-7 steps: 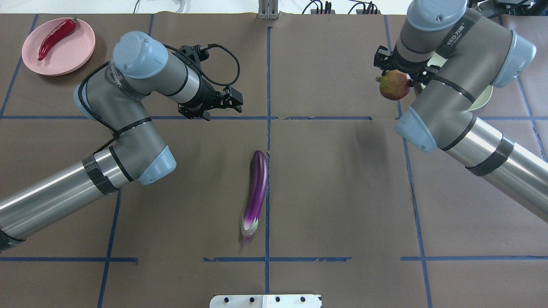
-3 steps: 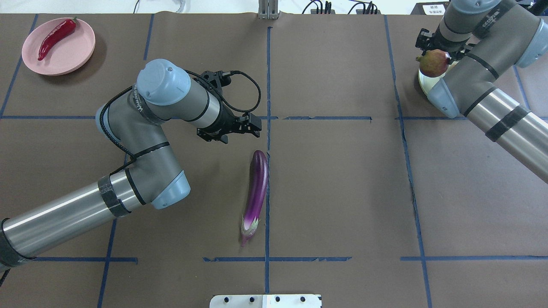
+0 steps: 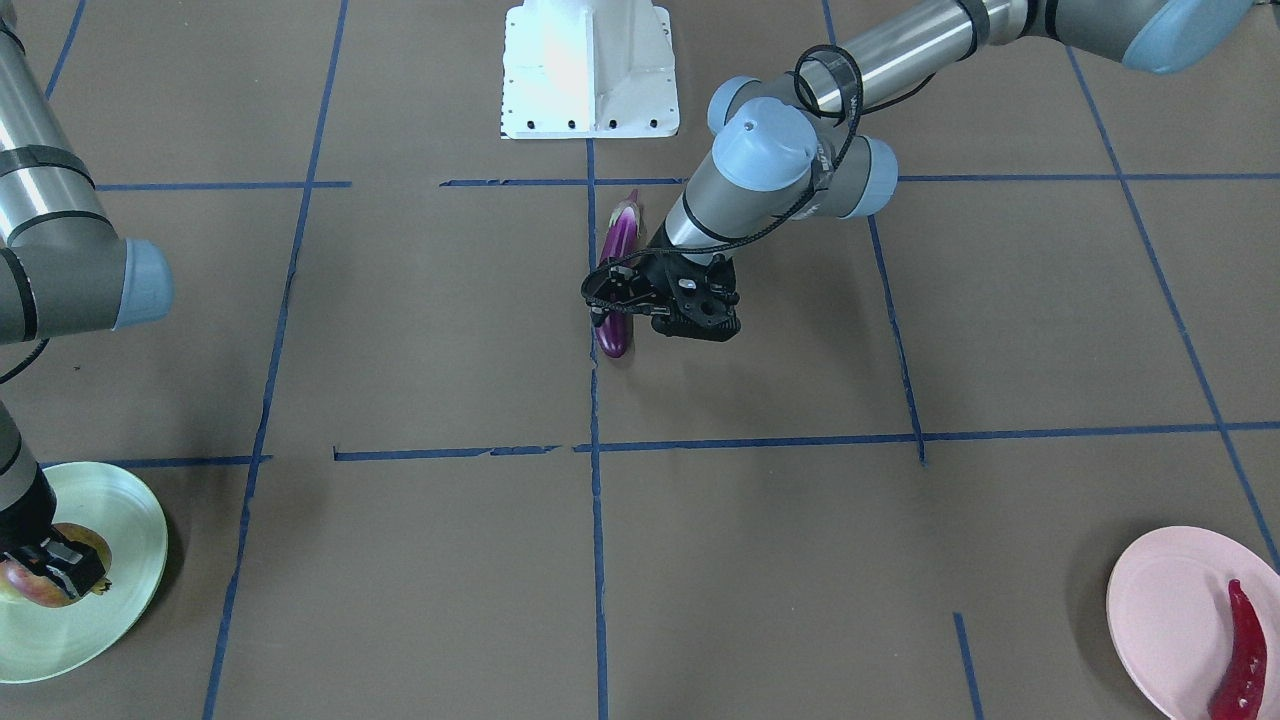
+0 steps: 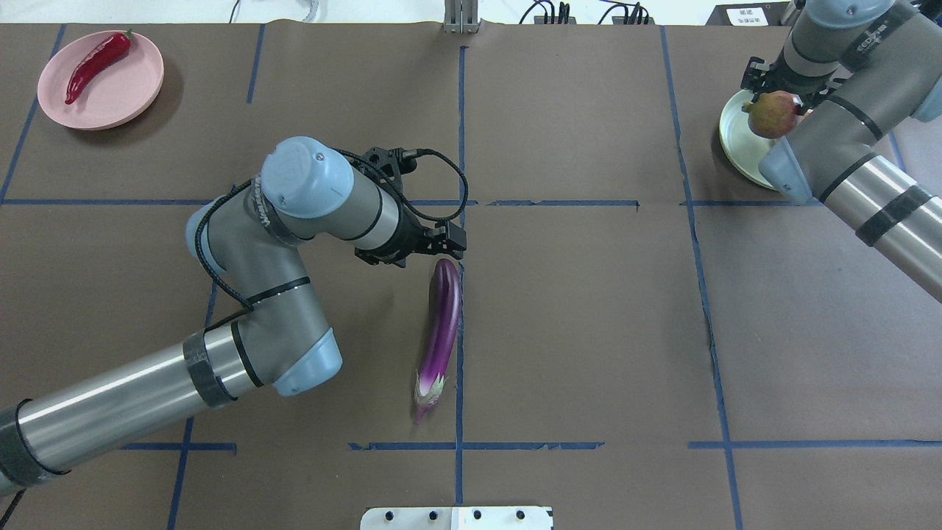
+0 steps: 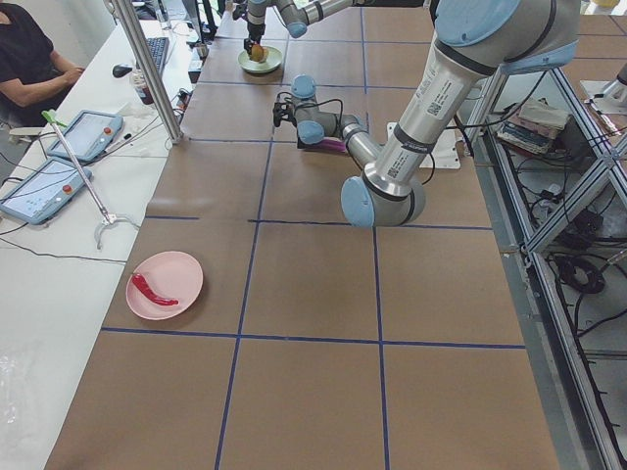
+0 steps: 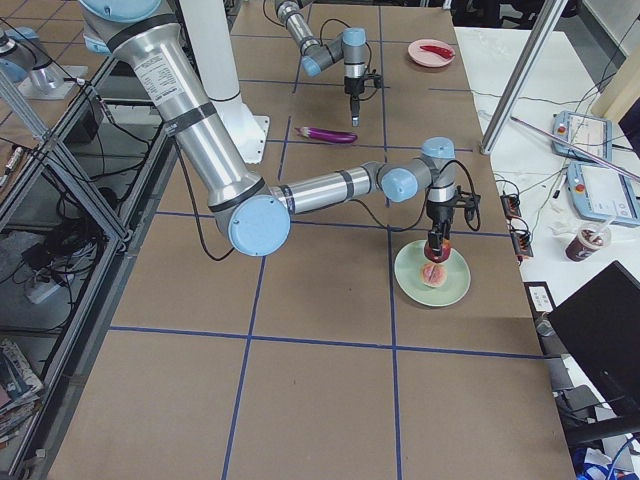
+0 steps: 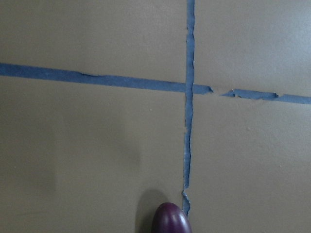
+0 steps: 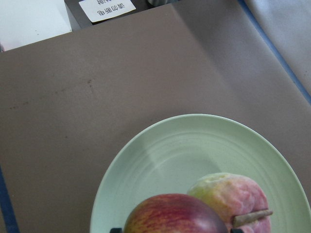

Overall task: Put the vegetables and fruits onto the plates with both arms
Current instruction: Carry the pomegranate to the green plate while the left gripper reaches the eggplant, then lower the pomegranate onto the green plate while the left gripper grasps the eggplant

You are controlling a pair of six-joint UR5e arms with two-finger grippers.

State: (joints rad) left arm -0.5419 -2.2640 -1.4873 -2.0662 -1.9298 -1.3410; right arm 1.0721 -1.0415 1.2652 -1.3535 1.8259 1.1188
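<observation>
The purple eggplant [image 4: 441, 331] lies along the centre tape line, its rounded end far from me. My left gripper [image 4: 449, 246] is open and empty, just over that rounded end; the left wrist view shows only the eggplant's tip [image 7: 170, 221]. In the front view the left gripper [image 3: 625, 305] partly covers the eggplant [image 3: 617, 250]. My right gripper [image 4: 773, 99] is shut on the red-yellow fruit [image 4: 773, 115] and holds it above the mint green plate [image 4: 736, 140]. The peach [image 8: 228, 196] lies on that plate [image 8: 184, 155]. The red chili [image 4: 96, 57] lies on the pink plate [image 4: 125, 88].
Brown paper with blue tape lines covers the table. The white robot base [image 3: 590, 65] stands at the near middle edge. Tablets and cables lie on a side table [image 5: 69, 176] beyond the far edge, where a person sits.
My left gripper has moved toward the centre, to the eggplant's rounded end. My right gripper has carried the red-yellow fruit outward to above the mint green plate.
</observation>
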